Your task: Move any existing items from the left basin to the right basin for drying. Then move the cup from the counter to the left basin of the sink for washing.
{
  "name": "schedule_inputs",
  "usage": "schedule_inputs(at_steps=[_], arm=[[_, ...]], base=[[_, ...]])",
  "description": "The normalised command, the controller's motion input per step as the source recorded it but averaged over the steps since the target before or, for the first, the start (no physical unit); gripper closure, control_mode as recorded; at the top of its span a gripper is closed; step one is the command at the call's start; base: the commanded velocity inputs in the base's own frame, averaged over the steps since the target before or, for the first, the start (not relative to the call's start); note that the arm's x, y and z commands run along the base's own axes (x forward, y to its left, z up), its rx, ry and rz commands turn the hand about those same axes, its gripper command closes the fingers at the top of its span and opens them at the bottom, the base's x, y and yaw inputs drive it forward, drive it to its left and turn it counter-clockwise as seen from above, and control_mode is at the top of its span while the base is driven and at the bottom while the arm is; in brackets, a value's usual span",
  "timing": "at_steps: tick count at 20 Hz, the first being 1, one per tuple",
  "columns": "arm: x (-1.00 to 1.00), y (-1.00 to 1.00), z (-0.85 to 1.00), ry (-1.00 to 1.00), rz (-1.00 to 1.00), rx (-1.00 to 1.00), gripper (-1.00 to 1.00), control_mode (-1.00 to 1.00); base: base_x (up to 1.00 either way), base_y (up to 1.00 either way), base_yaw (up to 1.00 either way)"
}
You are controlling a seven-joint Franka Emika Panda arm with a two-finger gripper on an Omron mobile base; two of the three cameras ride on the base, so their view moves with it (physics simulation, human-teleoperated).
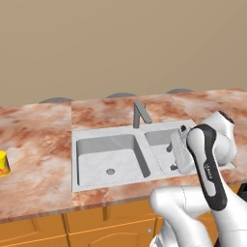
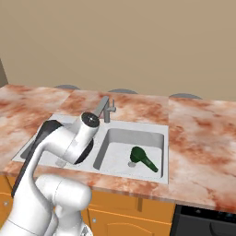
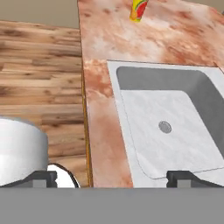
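No readable text anywhere (red-orange mark on cup (image 3: 138, 9) illegible).

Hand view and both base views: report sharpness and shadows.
Hand view: the light grey metal squarish basin is evenly lit, with its far wall darker. Right base view: the dark green bulbous utensil casts hardly any shadow. Left base view: the bright yellow cylindrical cup is soft-edged.

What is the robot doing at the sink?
The white robot arm is working at the grey metal double sink. The dark green utensil with the round head already lies in the wider right basin, and the squarish left basin has nothing in it. The small yellow cup with the red mark stands on the marbled counter, left of the sink. The hand is open and holds nothing, looking over the left basin toward the cup.
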Motion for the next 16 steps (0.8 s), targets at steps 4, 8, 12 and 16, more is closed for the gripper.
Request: schedule_inputs(at_steps=[4, 8, 12, 16], arm=[[-0.08, 1.0, 0.05, 0.04, 0.0, 0.17, -1.0, -1.0], [-0.01, 1.0, 0.25, 0.08, 0.04, 0.12, -1.0, -1.0], [0.0, 0.96, 0.27, 0.19, 0.09, 0.13, -1.0, -1.0], [0.0, 0.79, 0.1, 0.18, 0.08, 0.07, -1.0, -1.0]], base=[[0.0, 0.0, 0.0], [0.0, 0.0, 0.0], [0.0, 0.0, 0.0], [0.0, 0.0, 0.0]])
